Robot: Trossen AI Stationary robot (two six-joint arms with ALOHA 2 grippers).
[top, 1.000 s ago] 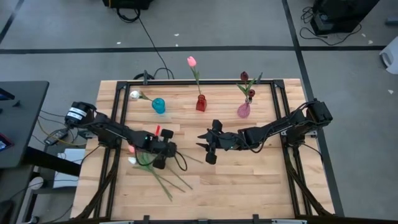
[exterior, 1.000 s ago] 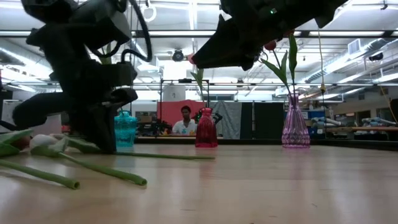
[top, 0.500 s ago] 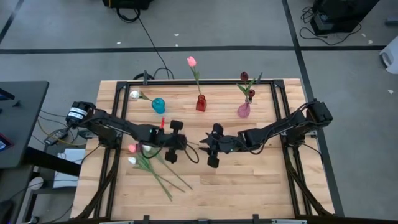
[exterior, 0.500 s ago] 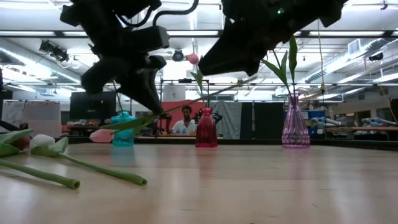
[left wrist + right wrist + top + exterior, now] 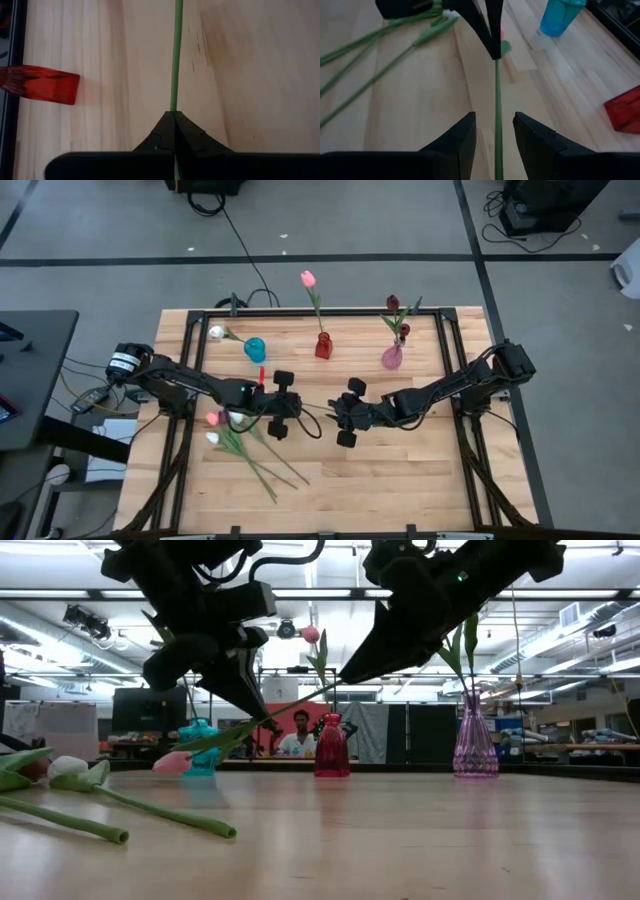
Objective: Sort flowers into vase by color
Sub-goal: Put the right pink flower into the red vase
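Pink tulip (image 5: pixel 172 761) is being pinched by stem in L gripper (image 5: pixel 300 412) above table (image 5: pixel 400 470); R gripper (image 5: pixel 495 131) fingers are being kept spread around stem, not touching.

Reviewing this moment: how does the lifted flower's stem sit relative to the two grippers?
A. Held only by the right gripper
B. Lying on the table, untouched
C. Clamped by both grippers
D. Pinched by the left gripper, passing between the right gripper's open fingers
D. The left gripper is shut on the green stem, and in the right wrist view that stem runs through the gap between the right gripper's spread fingers without either visibly touching it.
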